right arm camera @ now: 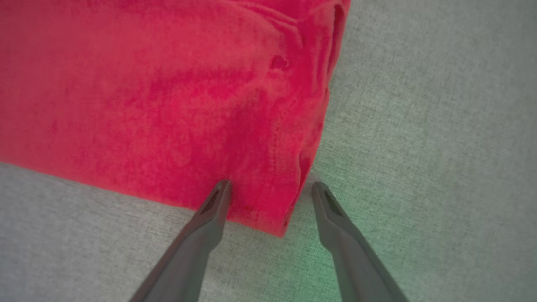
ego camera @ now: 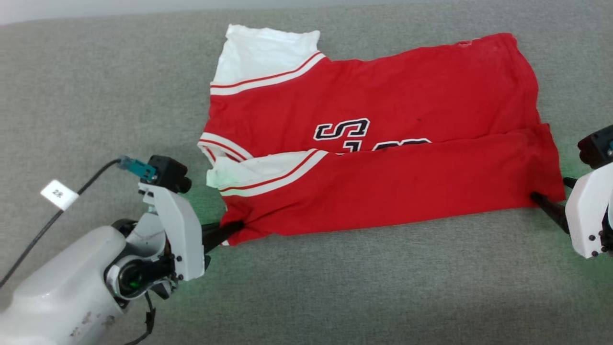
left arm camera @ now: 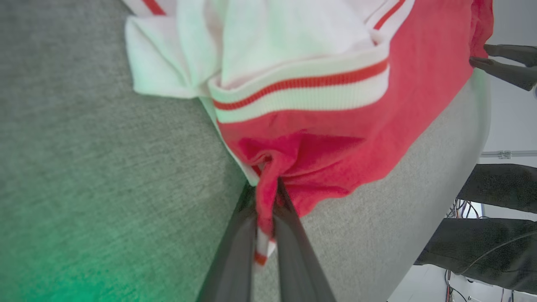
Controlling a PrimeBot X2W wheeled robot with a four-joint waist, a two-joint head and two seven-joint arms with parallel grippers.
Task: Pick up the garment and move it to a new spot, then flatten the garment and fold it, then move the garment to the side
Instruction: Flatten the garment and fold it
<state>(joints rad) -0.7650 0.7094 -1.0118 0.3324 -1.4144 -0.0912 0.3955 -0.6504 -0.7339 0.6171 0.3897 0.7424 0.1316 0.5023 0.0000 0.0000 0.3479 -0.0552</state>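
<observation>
The garment, a red jersey with white panels, striped trim and block numerals, lies on the grey surface with its near long edge folded over the body. My left gripper is shut on the garment's near left corner; the left wrist view shows red fabric bunched and pinched between the two fingers. My right gripper is open at the near right corner, its fingers straddling the red hem without pinching it. In the head view the right gripper touches that corner.
A grey fabric surface extends all around the garment. A cable with a white tag trails from my left arm. In the left wrist view the surface edge and dark shapes with cables sit at the right.
</observation>
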